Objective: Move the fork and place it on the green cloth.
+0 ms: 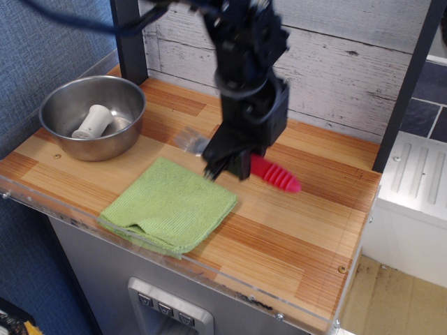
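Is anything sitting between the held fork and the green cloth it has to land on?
Nothing visible. The pincer holds the fork just beside the green cloth, whose top is bare. The steel bowl stands off to the side.

Looks like a mock kitchen set up in a lab, not a real home one. The wood-look counter (293, 223) has a clear plastic edge screwed on, the white plank wall (349, 63) reads like a backdrop, and black frame posts (408, 84) stand at the corners. A steel bowl (92, 115) and tiled wall (429, 115) add the kitchen feel.
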Robot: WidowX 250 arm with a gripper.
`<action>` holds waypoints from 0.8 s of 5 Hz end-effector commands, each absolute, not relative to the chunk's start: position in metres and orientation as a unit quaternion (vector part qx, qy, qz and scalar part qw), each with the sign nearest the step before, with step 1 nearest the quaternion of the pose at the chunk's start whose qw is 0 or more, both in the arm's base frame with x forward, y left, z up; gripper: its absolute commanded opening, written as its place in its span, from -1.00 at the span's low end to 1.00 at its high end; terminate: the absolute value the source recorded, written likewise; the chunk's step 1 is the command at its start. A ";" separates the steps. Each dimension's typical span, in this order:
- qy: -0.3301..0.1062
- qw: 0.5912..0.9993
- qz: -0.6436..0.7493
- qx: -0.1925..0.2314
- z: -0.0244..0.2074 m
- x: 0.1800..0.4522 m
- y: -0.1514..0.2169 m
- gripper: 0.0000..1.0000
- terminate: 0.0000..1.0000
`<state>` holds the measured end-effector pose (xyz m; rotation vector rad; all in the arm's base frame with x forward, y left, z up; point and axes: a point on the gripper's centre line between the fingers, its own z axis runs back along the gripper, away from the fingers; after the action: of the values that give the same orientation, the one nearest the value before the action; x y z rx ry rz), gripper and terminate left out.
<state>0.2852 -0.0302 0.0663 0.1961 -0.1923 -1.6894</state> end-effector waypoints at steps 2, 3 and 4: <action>-0.095 0.619 -0.775 0.080 0.043 0.245 -0.041 -1.00 -1.00; -0.087 0.610 -0.784 0.070 0.033 0.239 -0.046 -1.00 -1.00; -0.080 0.607 -0.788 0.062 0.028 0.234 -0.049 -1.00 -1.00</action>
<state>0.2417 -0.0460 0.0191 0.1231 -0.1604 -1.8128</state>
